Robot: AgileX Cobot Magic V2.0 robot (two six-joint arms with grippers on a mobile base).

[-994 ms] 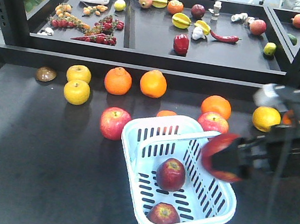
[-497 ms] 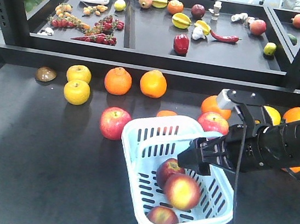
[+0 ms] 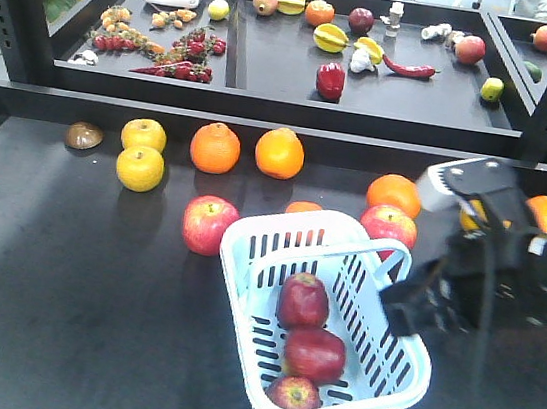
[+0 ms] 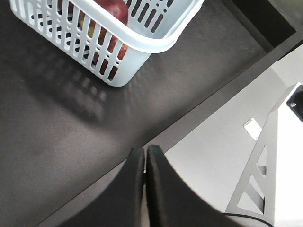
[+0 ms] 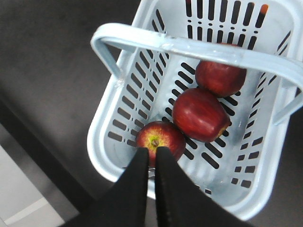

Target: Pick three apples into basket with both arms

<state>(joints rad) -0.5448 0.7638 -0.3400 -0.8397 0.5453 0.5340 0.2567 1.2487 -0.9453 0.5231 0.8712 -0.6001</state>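
Since half a second ago, the third apple (image 3: 314, 353) has dropped into the basket (image 3: 243, 281) and come to rest, and the right gripper (image 5: 147, 156) has been pulled back toward the right. All three apples are now seen lying in a row inside the basket, from far to near: a far apple (image 3: 303, 300), the third one in the middle, and a near apple (image 3: 294, 393). In the right wrist view the gripper hangs at the right long side of the basket, clear of the apples, and its fingers (image 5: 137, 170) are pressed together with nothing between them. The left gripper (image 4: 144, 158) is parked at the near left edge of the table (image 3: 63, 268), well apart from the basket, and its fingers are together and empty too. The basket's long side runs from far left to near right, and its handle (image 5: 189, 47) crosses over the apples. Around the basket, a brighter red apple (image 3: 208, 224) lies to its left, another red apple (image 3: 388, 223) is just beside its far right corner, and oranges (image 3: 215, 147) lie farther back. The job looks done, so it is judged that the right arm only needs to be lifted clear, with care taken not to catch the handle.
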